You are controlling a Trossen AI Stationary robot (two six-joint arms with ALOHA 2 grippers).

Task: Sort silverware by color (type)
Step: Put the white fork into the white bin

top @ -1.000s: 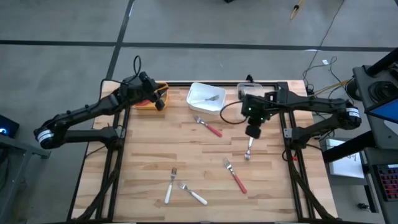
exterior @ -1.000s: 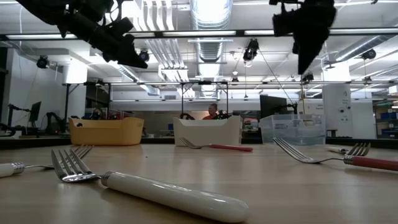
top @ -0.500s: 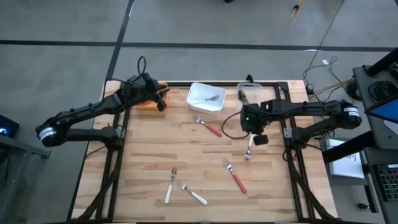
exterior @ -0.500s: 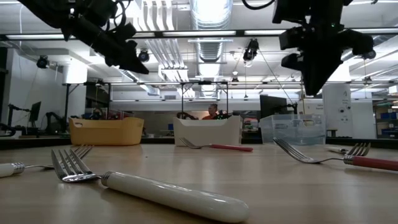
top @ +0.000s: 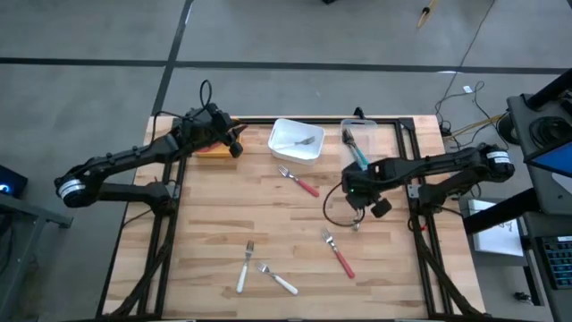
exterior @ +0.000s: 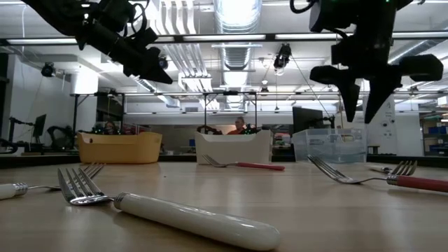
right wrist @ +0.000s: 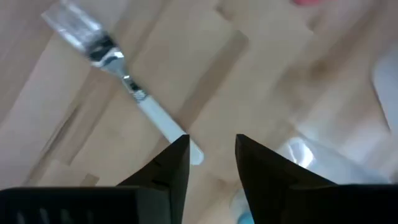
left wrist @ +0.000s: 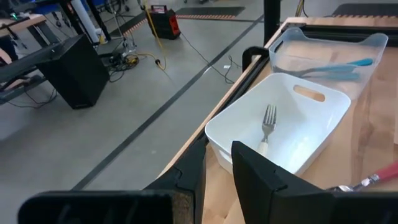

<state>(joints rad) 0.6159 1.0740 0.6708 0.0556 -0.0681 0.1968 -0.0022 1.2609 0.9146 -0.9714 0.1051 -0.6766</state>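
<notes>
My right gripper (top: 357,200) (right wrist: 211,163) hangs open above a white-handled fork (right wrist: 134,93) that lies flat on the table right of centre. Its fingers point down over the handle's end without touching it. In the low view its two fingers (exterior: 365,106) stand apart, well above the tabletop. My left gripper (top: 234,143) (left wrist: 214,174) is at the far left by the orange bin (top: 211,148), narrowly open, with nothing between its fingers. Two red-handled forks (top: 300,182) (top: 339,256) and three white-handled forks (top: 243,269) (top: 278,280) lie flat on the wood.
The white bin (top: 284,150) at the far edge holds one fork (left wrist: 267,127). The clear bin (left wrist: 323,46) to its right holds teal cutlery (left wrist: 339,66). The low view shows a white fork (exterior: 175,217) close to the camera. Bare wood lies between the scattered forks.
My right gripper has come down toward the white-handled fork and shifted a little toward the table's near edge. It has rolled about its own axis, and its fingers have opened.
</notes>
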